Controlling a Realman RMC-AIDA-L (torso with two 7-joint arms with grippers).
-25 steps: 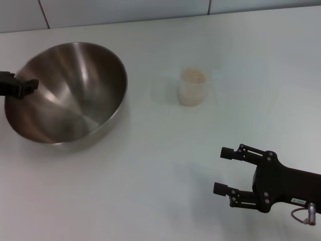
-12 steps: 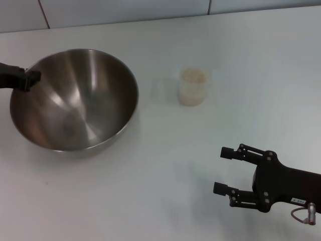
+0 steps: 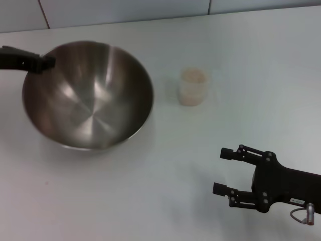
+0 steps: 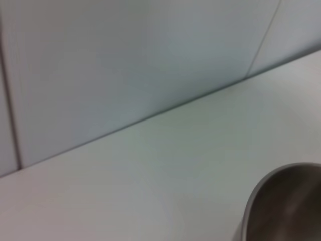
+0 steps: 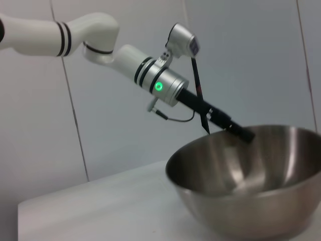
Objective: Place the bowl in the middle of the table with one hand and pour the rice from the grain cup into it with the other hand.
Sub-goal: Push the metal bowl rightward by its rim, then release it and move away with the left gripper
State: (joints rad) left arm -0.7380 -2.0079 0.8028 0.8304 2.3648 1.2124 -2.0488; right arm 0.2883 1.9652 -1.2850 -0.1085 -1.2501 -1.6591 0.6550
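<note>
**Left tool grips bowl rim**

Head view: the black left tool (image 3: 44,64) is closed on the rim of the large stainless-steel bowl (image 3: 90,98), left of the translucent rice-filled grain cup (image 3: 193,87) on the white desk (image 3: 150,175). The black right tool (image 3: 224,171) hovers with fingers spread, holding nothing.

Right wrist view: the left tool (image 5: 245,133) clamps the bowl (image 5: 251,181) rim.

We saw a white left arm (image 5: 100,42) with black rings, a green light and a thin cable; the right gripper (image 3: 224,171) was black, with a small label
</note>
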